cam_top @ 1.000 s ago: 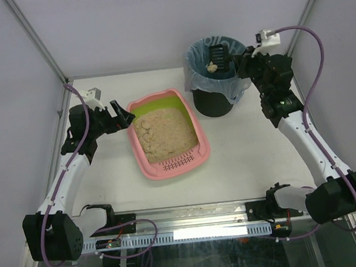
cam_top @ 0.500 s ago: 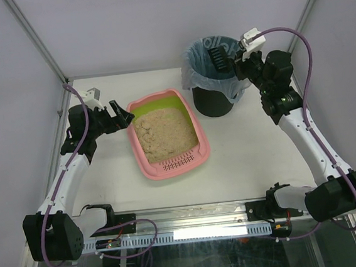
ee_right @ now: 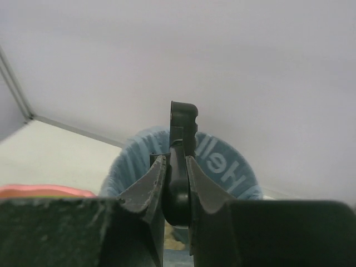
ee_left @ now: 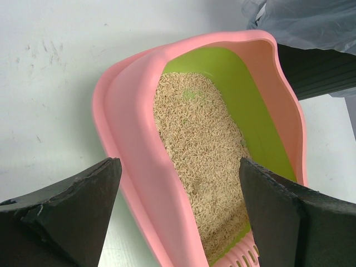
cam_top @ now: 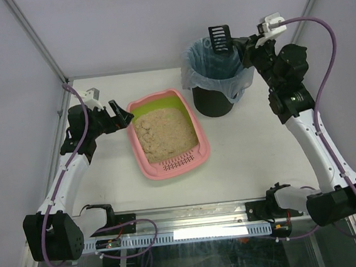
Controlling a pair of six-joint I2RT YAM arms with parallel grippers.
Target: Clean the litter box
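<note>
The litter box (cam_top: 145, 168) is a pink tray with a lime-green inner wall, holding beige litter (cam_top: 164, 133). It sits left of centre on the table. My left gripper (cam_top: 126, 116) is open at its far left corner. In the left wrist view my left gripper (ee_left: 178, 167) straddles the pink rim (ee_left: 133, 144), one finger outside, the other over the litter (ee_left: 200, 133). My right gripper (cam_top: 240, 44) is shut on the black slotted scoop (cam_top: 219, 38), held high over the bin (cam_top: 213, 73). The right wrist view shows my right gripper (ee_right: 175, 161) clamping the scoop's handle (ee_right: 181, 139).
The round black bin with its blue bag (ee_right: 222, 161) stands just right of the tray's far end, its side (ee_left: 317, 72) showing in the left wrist view. White walls and a metal frame post (cam_top: 37, 43) close off the back and sides.
My right arm has swung up and back, lifting the scoop from inside the bin mouth to above its far rim. The clump on the scoop a second ago is gone. The left arm is still.
</note>
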